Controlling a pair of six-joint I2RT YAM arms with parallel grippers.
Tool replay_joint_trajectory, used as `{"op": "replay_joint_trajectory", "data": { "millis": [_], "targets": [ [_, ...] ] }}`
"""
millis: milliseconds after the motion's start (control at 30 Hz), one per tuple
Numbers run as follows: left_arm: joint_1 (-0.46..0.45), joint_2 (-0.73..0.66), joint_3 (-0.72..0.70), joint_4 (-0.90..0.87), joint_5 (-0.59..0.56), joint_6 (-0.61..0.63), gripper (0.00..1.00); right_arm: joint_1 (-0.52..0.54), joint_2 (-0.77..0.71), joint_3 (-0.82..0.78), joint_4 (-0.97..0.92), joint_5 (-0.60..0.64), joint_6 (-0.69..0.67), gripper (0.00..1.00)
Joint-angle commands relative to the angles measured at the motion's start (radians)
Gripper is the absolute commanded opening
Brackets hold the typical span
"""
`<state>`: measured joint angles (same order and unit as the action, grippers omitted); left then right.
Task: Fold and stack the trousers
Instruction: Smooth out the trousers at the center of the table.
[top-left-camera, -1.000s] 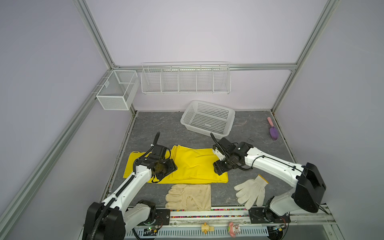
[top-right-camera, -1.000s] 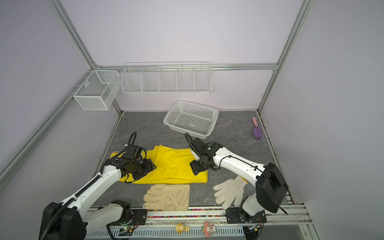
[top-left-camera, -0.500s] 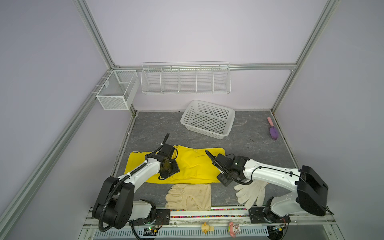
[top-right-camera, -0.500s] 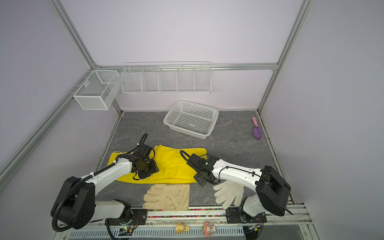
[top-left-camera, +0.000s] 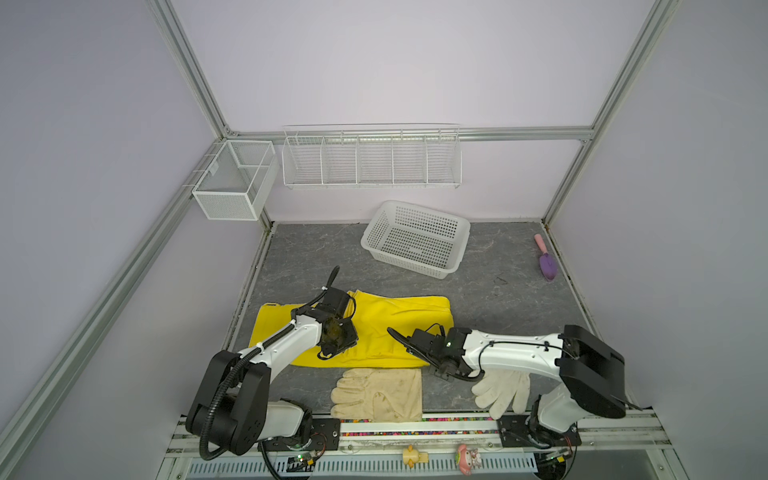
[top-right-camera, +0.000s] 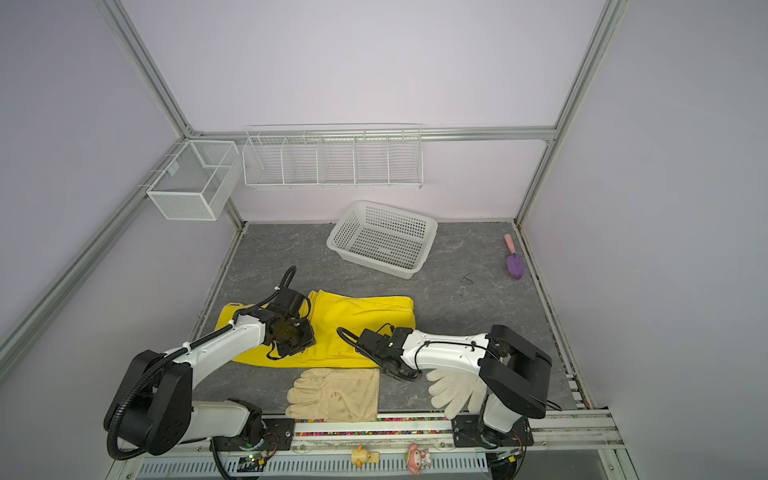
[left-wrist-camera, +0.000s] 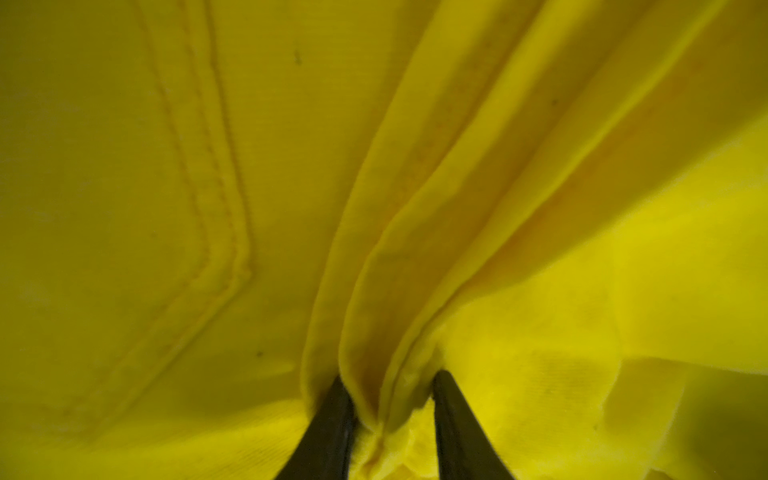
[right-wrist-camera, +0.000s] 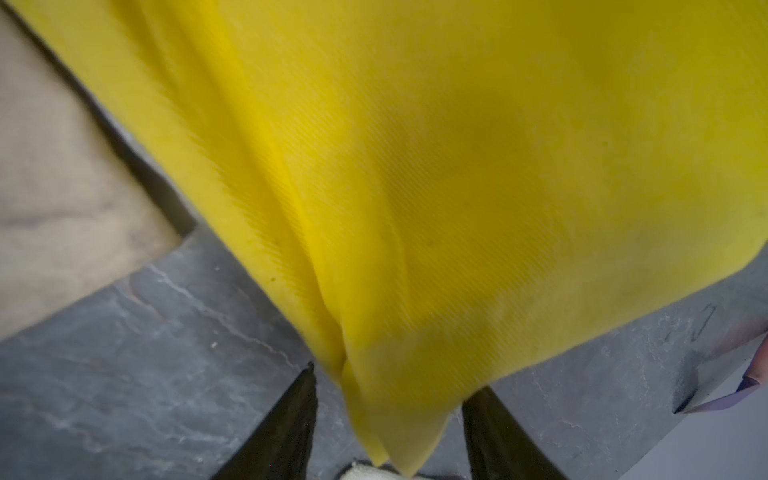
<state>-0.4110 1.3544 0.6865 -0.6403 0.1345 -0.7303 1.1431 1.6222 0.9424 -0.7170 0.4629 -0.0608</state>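
The bright yellow trousers (top-left-camera: 395, 328) (top-right-camera: 357, 324) lie flat on the grey table at the front left, their legs folded over. My left gripper (top-left-camera: 334, 351) (left-wrist-camera: 388, 382) presses down on their left-middle part. Its jaws are closing around a raised ridge of yellow cloth (left-wrist-camera: 374, 332). My right gripper (top-left-camera: 441, 371) (right-wrist-camera: 393, 378) sits low at the trousers' front right corner. There its jaws stand open, with the pointed cloth corner (right-wrist-camera: 399, 432) hanging between them and a gap beside one finger.
A cream leather glove (top-left-camera: 378, 392) lies just in front of the trousers. Under my right arm lies a white knitted glove (top-left-camera: 503, 390). A white plastic basket (top-left-camera: 457, 257) stands at the back, a purple trowel (top-left-camera: 547, 264) at the right, and wire racks (top-left-camera: 372, 158) on the wall.
The right arm has swung toward the front edge of the trousers. The left jaws have narrowed around a pinch of cloth. The right jaws have narrowed around the front right corner.
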Motion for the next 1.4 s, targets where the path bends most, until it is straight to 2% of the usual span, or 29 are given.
{"op": "replay_joint_trajectory", "data": {
  "millis": [0,200,433,667,900,1133,1267,1367],
  "targets": [
    [-0.003,0.002,0.012,-0.001,0.005,0.008,0.29,-0.001,0.016,0.018,0.005,0.055,-0.05,0.54],
    [-0.003,-0.016,0.018,-0.017,0.006,0.01,0.2,-0.011,-0.006,0.025,-0.001,0.05,-0.055,0.47],
    [-0.003,-0.014,0.043,-0.03,0.017,0.021,0.01,-0.026,0.03,0.0,0.013,0.072,-0.099,0.33],
    [-0.004,-0.052,0.103,-0.097,0.031,0.026,0.0,-0.051,-0.053,-0.006,-0.021,0.077,-0.107,0.17],
    [-0.005,-0.11,0.109,-0.069,0.135,-0.049,0.0,-0.09,-0.126,-0.034,-0.044,0.072,-0.147,0.16],
    [-0.011,-0.152,0.171,-0.081,0.181,-0.08,0.0,-0.143,-0.126,-0.004,-0.073,0.117,-0.098,0.16],
    [-0.011,-0.17,0.123,0.001,0.248,-0.135,0.0,-0.168,-0.165,-0.033,-0.056,0.104,-0.088,0.16],
    [-0.011,-0.173,0.08,0.002,0.241,-0.137,0.0,-0.187,-0.191,-0.055,-0.036,0.087,-0.108,0.23]
  ]
}}
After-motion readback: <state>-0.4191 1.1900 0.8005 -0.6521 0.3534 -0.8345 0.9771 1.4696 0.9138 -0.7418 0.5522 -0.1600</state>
